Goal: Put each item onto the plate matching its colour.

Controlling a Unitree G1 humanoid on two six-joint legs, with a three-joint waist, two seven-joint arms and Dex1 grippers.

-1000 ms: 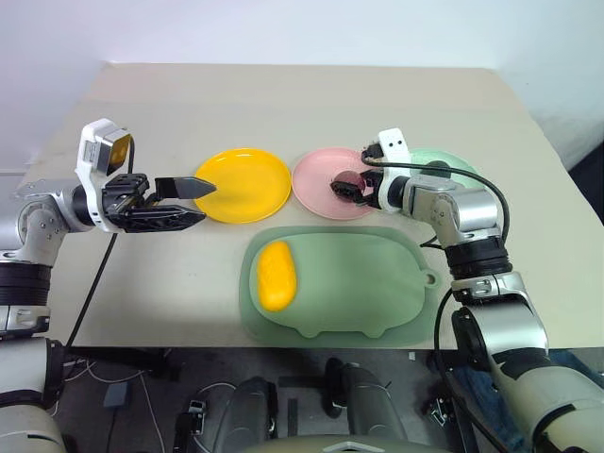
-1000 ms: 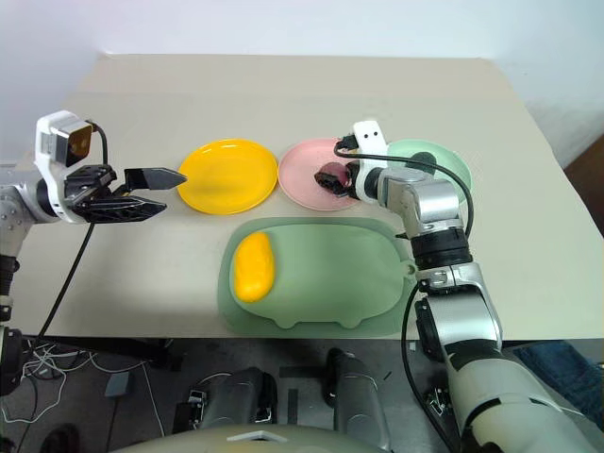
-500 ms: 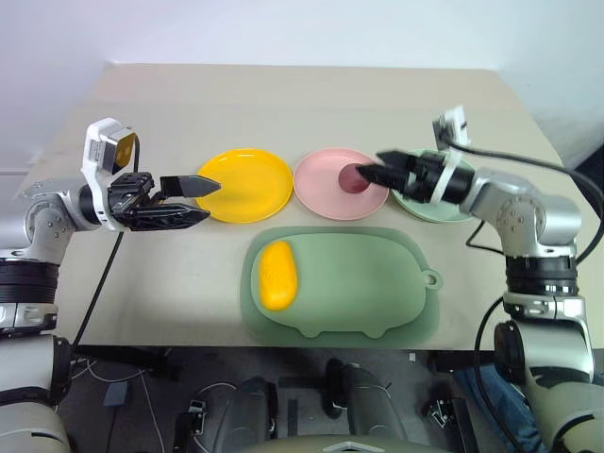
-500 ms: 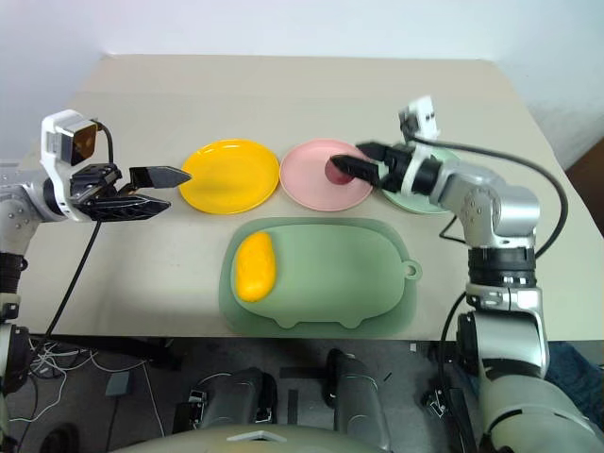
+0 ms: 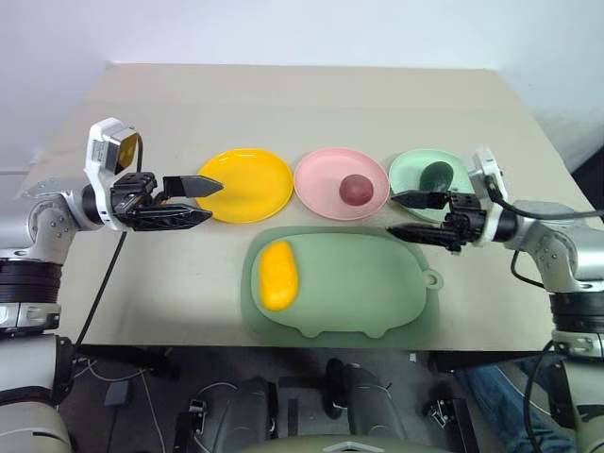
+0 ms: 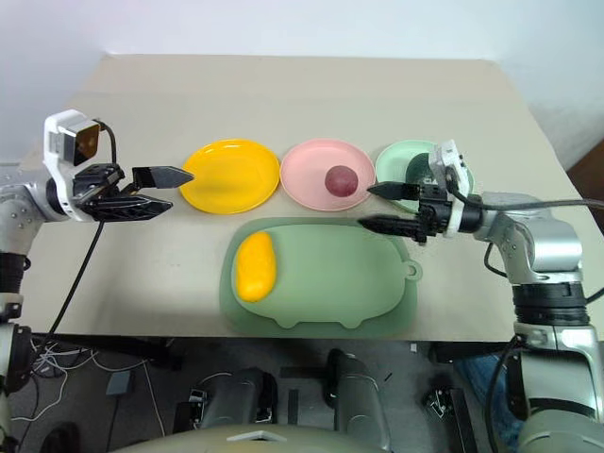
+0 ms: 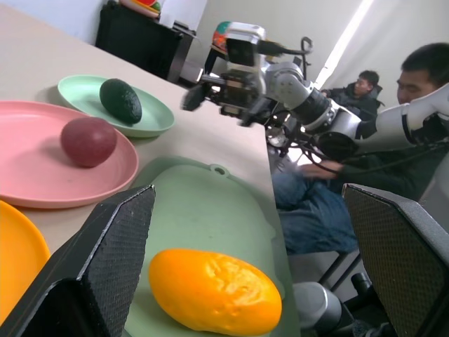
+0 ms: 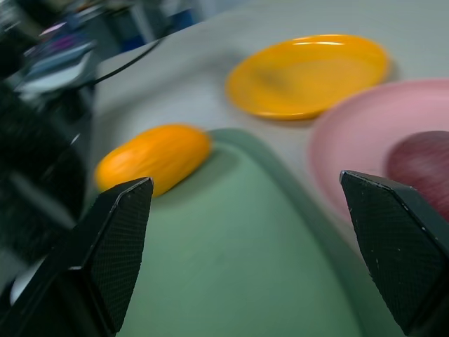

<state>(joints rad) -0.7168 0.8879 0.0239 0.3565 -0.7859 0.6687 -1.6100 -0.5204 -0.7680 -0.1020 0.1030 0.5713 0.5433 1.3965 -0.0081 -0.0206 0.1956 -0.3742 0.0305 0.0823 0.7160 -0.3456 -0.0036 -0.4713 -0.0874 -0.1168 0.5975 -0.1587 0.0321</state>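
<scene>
Overall no readable writing, both tools gaping empty, left tool [image 5: 193,200] beside yellow plate [image 5: 250,184], right tool [image 5: 408,215] near green plate [image 5: 413,172]

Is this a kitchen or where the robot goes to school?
More like a robot lab or office, probably. Toy-like fruit such as the yellow mango sits with coloured plates on a plain table, cables lie on the floor, and seated people watch nearby.

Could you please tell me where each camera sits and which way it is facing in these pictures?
Head views: look down over the table; left gripper and right gripper both open.
Left wrist view: looks along its fingers across the mango toward the right gripper.
Right wrist view: looks along its fingers toward the yellow plate.
Shared: mango, red fruit, pink plate.
</scene>
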